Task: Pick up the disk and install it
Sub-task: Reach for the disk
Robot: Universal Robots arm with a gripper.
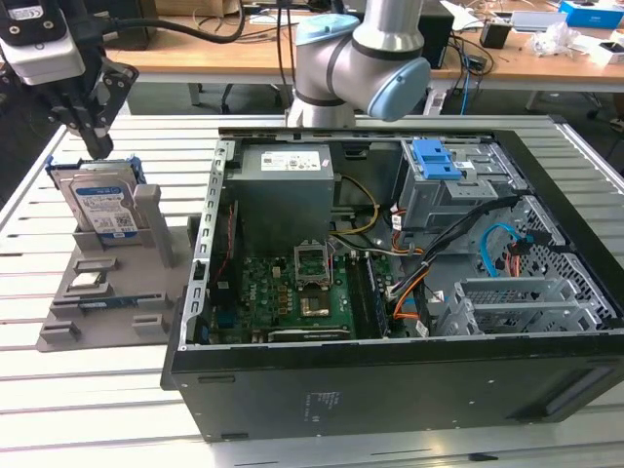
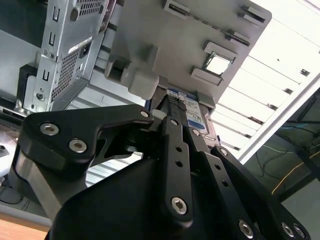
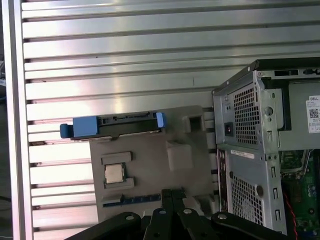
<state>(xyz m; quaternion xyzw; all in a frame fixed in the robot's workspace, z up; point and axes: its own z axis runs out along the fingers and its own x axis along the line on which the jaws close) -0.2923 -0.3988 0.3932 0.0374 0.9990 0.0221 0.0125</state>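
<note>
Just below the claw [image 1: 97, 146], the flat silver metal disk [image 1: 100, 200], with its white-and-blue label and blue plastic frame, is standing on edge in a grey plastic holder [image 1: 107, 312] on the slatted metal bench [image 1: 58, 419]. The claw is hanging closed and gripping nothing. I'm judging the disk stiff, fairly heavy and shock-sensitive. Pinching its two flat faces near the top edge is looking surest.

The exterior view looks down from a distance on the open case [image 1: 390, 390] and my gripper [image 1: 96, 146]. Both wrist views sit above my gripper, facing down, and share the grey holder [image 3: 150, 150] [image 2: 190, 30] beneath it.
</note>
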